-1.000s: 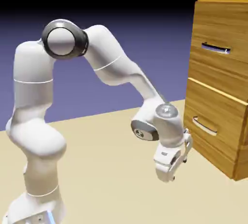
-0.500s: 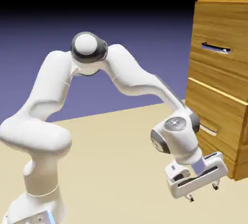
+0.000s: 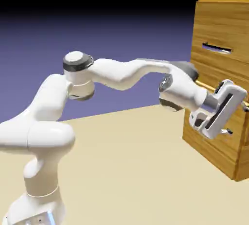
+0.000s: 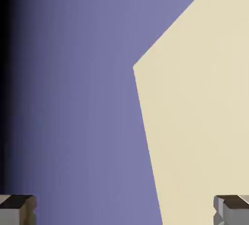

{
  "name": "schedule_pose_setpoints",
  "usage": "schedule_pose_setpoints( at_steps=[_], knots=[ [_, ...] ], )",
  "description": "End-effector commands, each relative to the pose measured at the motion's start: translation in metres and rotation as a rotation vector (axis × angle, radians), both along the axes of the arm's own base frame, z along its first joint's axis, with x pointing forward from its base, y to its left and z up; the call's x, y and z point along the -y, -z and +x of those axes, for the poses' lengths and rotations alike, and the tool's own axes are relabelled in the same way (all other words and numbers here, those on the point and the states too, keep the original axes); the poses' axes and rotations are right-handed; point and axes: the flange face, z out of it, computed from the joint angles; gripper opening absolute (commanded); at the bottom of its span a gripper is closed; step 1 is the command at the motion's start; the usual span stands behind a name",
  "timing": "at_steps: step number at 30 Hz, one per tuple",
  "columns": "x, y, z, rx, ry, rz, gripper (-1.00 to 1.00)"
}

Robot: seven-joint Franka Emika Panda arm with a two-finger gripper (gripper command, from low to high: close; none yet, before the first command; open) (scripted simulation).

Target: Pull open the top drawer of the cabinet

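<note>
White arm reaching right, gripper hanging in front of cabinet, fingers spread wide, empty. Top drawer sitting above gripper, handle untouched. Hand cam showing table, backdrop.

Lighting, exterior view: even and fairly bright, falling from above. My arm shows soft grey shading on its undersides and no hard glare. The table is a flat, uniform cream with no distinct cast shadows. The backdrop fades from blue-violet to black at the top edge. The cabinet has a crisp wood grain, its side face darker than its front.

Sharpness: rendered edges clean throughout; no motion blur, no edge distortion.

Hand view: flat colour fields, the backdrop darkening to black at the picture's left; my fingertips sharp, lit on top.
</note>
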Motion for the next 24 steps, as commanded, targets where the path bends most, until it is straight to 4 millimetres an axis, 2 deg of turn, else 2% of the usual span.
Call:
schedule_pose_setpoints(
  at_steps=[1,4,7,12,13,14,15,24],
  knots=[
    [-0.021,-0.015,0.005,0.051,-0.036,-0.008,1.00],
    [-0.094,-0.059,0.015,0.198,-0.169,-0.029,1.00],
    [-0.177,-0.095,0.015,0.327,-0.329,-0.041,1.00],
    [-0.178,-0.096,0.061,0.327,-0.329,-0.041,1.00],
    [-0.177,-0.095,0.064,0.327,-0.329,-0.041,1.00],
    [-0.177,-0.095,0.064,0.327,-0.329,-0.041,-1.00],
    [-0.177,-0.095,0.064,0.327,-0.329,-0.041,-1.00],
    [-0.177,-0.095,-0.023,0.327,-0.329,-0.041,-1.00]
  ],
)
